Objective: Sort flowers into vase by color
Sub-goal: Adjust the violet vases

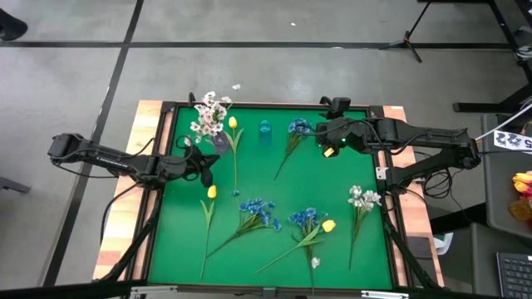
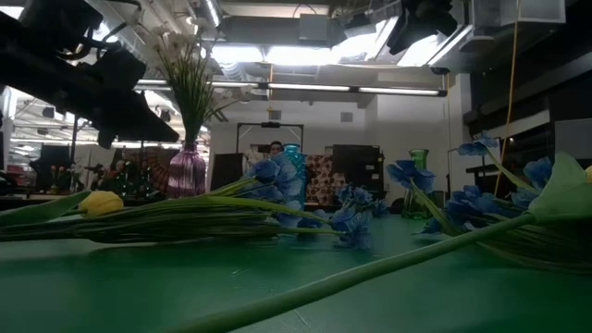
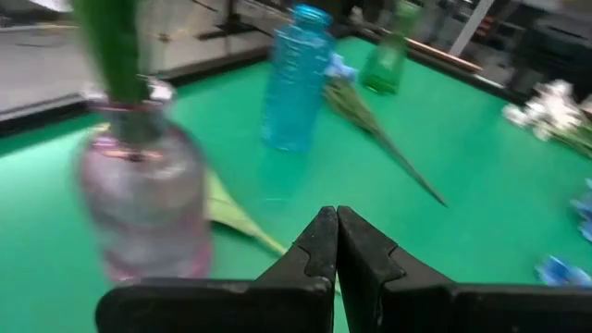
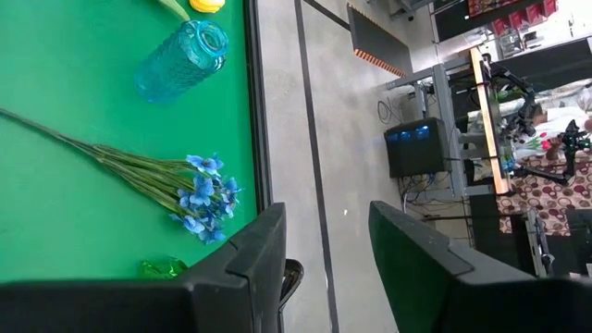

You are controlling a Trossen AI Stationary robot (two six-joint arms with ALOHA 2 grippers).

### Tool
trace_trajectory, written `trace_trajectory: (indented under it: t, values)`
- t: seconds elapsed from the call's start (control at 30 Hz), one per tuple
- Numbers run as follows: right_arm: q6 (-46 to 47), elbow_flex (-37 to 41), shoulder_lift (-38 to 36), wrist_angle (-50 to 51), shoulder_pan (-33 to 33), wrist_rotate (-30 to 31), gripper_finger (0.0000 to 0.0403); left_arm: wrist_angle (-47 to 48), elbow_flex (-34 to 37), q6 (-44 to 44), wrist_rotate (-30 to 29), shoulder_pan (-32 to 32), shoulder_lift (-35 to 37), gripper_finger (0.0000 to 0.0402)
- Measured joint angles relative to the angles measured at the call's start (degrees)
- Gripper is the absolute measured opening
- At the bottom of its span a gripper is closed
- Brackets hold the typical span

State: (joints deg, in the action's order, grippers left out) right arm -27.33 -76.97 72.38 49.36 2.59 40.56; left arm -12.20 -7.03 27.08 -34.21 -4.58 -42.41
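A pink vase at the far left of the green mat holds a white spray. A blue vase stands to its right and a green vase farther right. Loose flowers lie flat on the mat: yellow tulips, blue blooms and a white spray. My left gripper is shut with nothing in it, just near-side of the pink vase. My right gripper hangs open and bare, raised over the far right.
The mat has a raised dark rim with wooden table edges outside it. A small white blossom lies near the front edge. Long stalks cross the middle and near half of the mat; bare mat shows at the centre.
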Motion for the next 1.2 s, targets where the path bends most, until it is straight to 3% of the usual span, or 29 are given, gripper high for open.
trace_trajectory:
  t: [0.23, 0.6, 1.2]
  values:
    - [0.0, 0.0, 0.0, 0.0, 0.0, 0.0, 0.0156, -7.9, 0.0, -2.4, 3.5, 0.5, -7.2, 0.0000]
    - [0.0, 0.0, 0.0, 0.0, 0.0, 0.0, 0.0156, -14.3, 0.0, -0.1, -2.6, 5.6, -16.3, 0.0000]
    - [-0.4, 0.0, 0.0, 0.0, 0.1, 0.0, 0.0156, -17.5, 0.0, 0.1, -4.2, 11.1, -22.0, 0.0000]
